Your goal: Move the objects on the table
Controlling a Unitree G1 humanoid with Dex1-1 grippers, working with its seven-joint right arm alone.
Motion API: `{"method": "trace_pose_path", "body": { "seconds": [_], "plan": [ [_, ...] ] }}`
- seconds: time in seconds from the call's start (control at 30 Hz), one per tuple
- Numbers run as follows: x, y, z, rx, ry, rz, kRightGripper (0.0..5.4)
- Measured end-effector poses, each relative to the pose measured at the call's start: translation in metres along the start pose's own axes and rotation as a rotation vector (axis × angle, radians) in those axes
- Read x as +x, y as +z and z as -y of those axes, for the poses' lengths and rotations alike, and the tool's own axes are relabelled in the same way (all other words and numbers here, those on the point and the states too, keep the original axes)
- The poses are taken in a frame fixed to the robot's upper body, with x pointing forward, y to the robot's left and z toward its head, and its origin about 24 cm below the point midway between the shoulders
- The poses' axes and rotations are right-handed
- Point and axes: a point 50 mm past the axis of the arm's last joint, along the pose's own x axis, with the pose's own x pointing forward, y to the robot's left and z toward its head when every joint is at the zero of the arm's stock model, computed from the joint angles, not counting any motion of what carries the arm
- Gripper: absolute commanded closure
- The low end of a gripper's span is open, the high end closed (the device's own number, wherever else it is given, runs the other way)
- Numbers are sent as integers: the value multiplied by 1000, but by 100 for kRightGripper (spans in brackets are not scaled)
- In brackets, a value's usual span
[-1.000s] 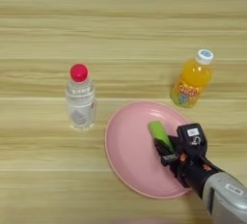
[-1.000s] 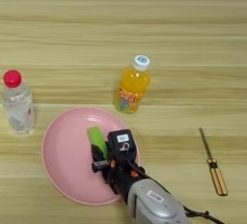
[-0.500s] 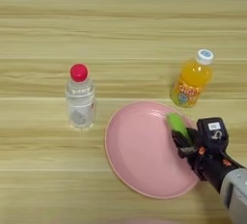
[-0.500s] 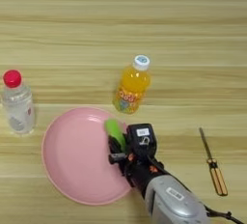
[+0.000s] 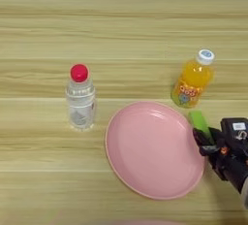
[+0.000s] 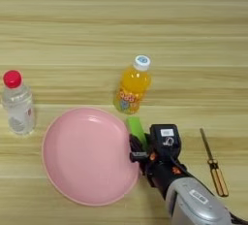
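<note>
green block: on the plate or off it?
Off. The green block is past the pink plate's right rim, over the table, at the gripper. Whether it's held or resting: held.

1. A round pink plate lies flat, low and centre, nothing resting in its shallow well.
2. A clear bottle with a red cap stands upright to the plate's left, near its rim but apart from it.
3. An orange juice bottle with a white cap stands upright just beyond the plate's far right rim.
</note>
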Motion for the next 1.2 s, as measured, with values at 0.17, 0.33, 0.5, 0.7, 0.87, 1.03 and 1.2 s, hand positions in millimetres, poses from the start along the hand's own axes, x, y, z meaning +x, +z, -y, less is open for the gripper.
{"method": "trace_pose_path", "body": {
  "seconds": [0.17,0.33,0.5,0.7,0.87,1.03,1.2],
  "plan": [
    [-1,-1,11,-5,-37,-10,400],
    [-2,-5,21,-14,-67,-23,400],
    [-1,-11,26,-11,-85,-41,400],
    [3,-19,33,-8,-107,-66,400],
    [8,-31,39,1,-118,-107,400],
    [11,-32,43,-8,-126,-96,400],
    [13,-33,45,-23,-127,-89,400]
  ]
}}
